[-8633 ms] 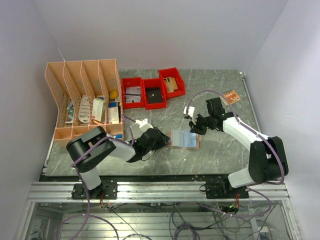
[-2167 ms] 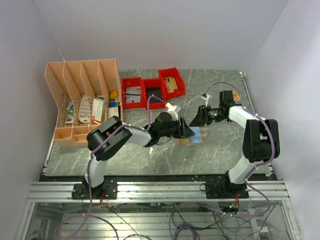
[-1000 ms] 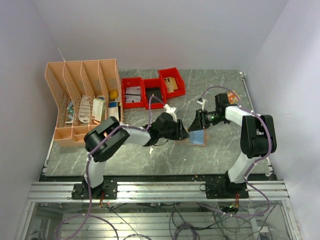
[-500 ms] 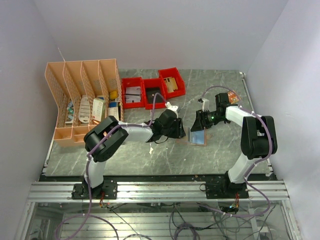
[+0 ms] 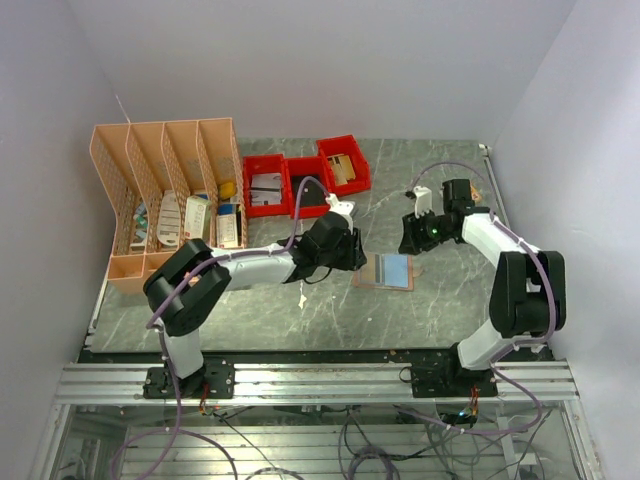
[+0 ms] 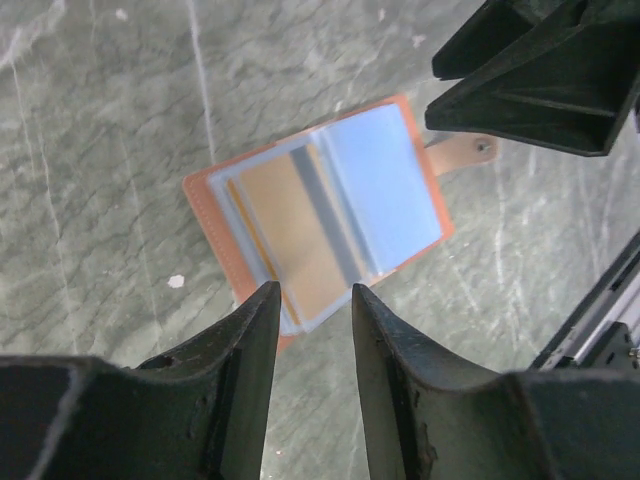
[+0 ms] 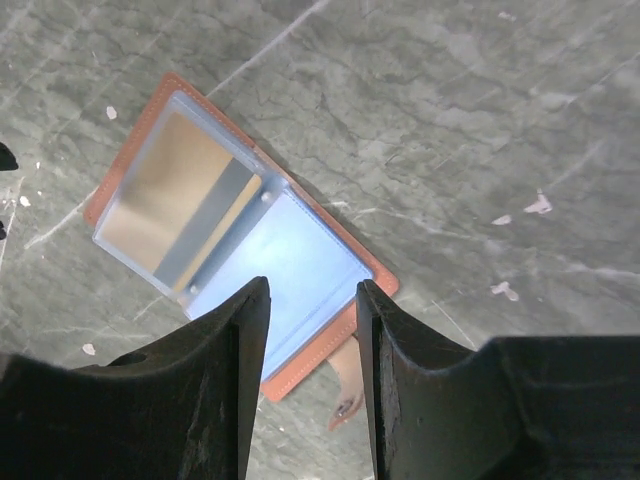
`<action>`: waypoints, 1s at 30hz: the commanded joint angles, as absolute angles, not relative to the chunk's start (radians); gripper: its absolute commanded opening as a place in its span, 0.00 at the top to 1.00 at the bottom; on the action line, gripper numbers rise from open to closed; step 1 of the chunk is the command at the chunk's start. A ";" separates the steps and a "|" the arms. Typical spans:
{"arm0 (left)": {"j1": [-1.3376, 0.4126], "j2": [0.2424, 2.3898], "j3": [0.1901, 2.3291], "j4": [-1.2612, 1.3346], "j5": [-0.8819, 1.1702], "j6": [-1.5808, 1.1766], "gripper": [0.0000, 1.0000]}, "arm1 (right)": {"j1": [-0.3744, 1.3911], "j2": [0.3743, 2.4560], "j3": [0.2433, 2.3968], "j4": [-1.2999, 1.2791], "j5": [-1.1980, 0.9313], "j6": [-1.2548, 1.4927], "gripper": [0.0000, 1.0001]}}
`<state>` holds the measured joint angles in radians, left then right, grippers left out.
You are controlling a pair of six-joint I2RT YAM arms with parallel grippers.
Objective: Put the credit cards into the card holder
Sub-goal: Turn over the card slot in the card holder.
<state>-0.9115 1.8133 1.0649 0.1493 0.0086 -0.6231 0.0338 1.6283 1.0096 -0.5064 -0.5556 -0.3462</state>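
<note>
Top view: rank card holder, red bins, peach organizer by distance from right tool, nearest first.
1. card holder, on the table just left of the right tool.
2. red bins, farther left, toward the back.
3. peach organizer, far left edge.

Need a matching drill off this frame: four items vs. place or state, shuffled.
Things:
1. holder
2. gold card
3. blue card
4. bins

Place or state:
a. red, at the back of the table
b. in the holder half nearer the snap tab
c. lying open, flat on the table
d. in the holder half away from the snap tab

Pairs: 1-c, 2-d, 3-b, 4-a
</note>
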 commanded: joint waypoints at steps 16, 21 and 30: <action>-0.864 1.884 1.062 0.248 0.137 -0.618 0.56 | 0.056 1.778 1.028 -0.592 -0.867 -0.387 1.00; -0.854 1.911 1.067 0.216 0.152 -0.627 0.58 | 0.108 1.821 1.042 -0.551 -0.775 -0.330 1.00; -0.848 1.817 0.983 0.247 0.094 -0.626 0.58 | 0.172 1.870 1.087 -0.568 -0.799 -0.346 0.97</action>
<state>-0.8532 1.8977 1.0229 0.2173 0.1207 -0.6350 0.1452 1.8534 1.0534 -0.5724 -0.7925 -0.3367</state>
